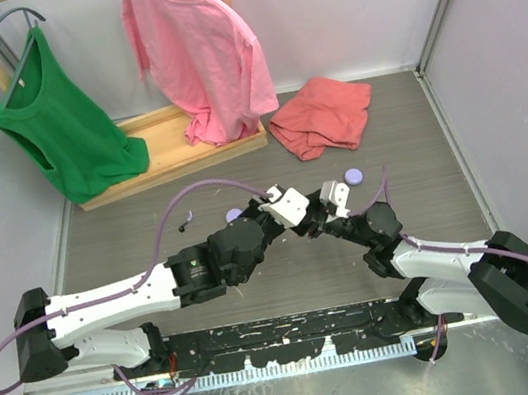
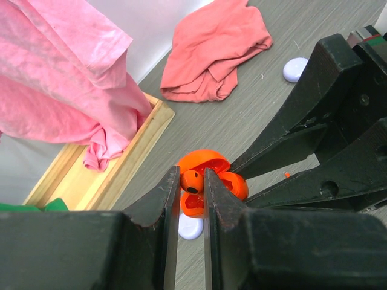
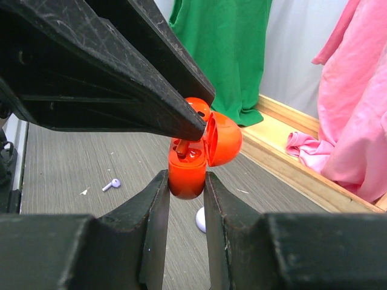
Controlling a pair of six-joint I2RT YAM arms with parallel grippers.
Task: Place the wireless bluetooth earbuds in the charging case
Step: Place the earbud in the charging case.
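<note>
My right gripper (image 3: 186, 179) is shut on the body of a red-orange charging case (image 3: 186, 175), held above the table with its lid (image 3: 222, 139) hinged open. My left gripper (image 2: 192, 176) is shut on a red-orange earbud (image 2: 192, 181) and holds it at the case's open top (image 2: 233, 184), its stem (image 3: 182, 148) reaching into the well. In the top view both grippers meet mid-table, left (image 1: 297, 214) and right (image 1: 324, 212), hiding the case. A lavender earbud (image 3: 111, 183) lies on the table. It lies to the left.
Small lavender-white discs lie on the table: one under the case (image 2: 190, 226) and one (image 1: 353, 178) right of the grippers. A crumpled red cloth (image 1: 321, 115) lies at the back. A wooden rack (image 1: 175, 151) holds a green shirt (image 1: 65, 129) and a pink shirt (image 1: 200, 56).
</note>
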